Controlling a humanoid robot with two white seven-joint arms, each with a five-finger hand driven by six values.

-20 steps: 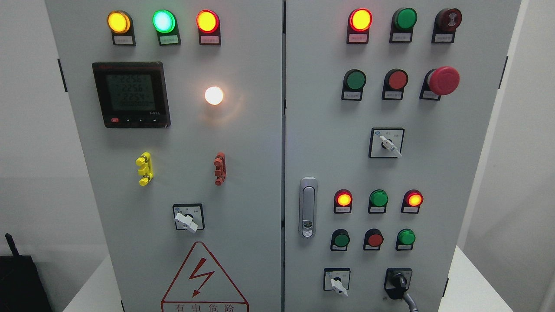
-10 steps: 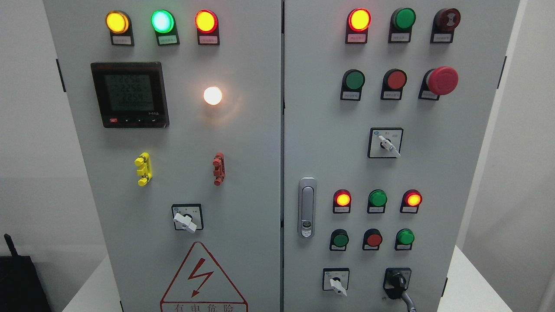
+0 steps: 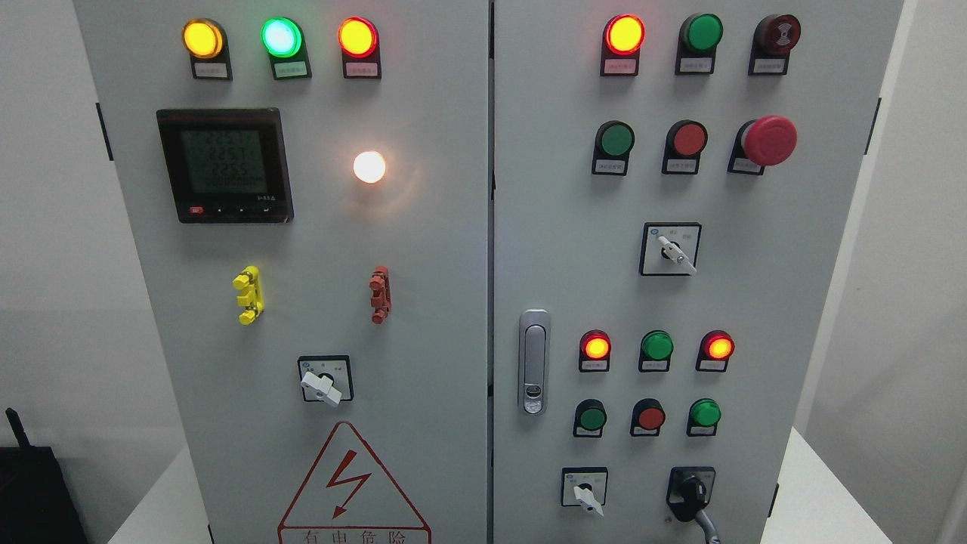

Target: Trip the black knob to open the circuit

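Note:
The black knob (image 3: 691, 493) sits at the lower right of the grey cabinet's right door (image 3: 574, 189), its handle pointing down and to the right. A grey cable (image 3: 708, 526) hangs just below it. Neither robot hand is in view.
White selector switches sit on the right door (image 3: 675, 251), low on it (image 3: 584, 495) and on the left door (image 3: 322, 385). Lit lamps and push buttons, a red mushroom button (image 3: 768, 140), a meter (image 3: 224, 165) and a door latch (image 3: 533, 361) fill the panel. A black box (image 3: 34, 491) stands at the lower left.
The whole view has shifted slightly to the left; the meter readings changed. Nothing on the panel has moved.

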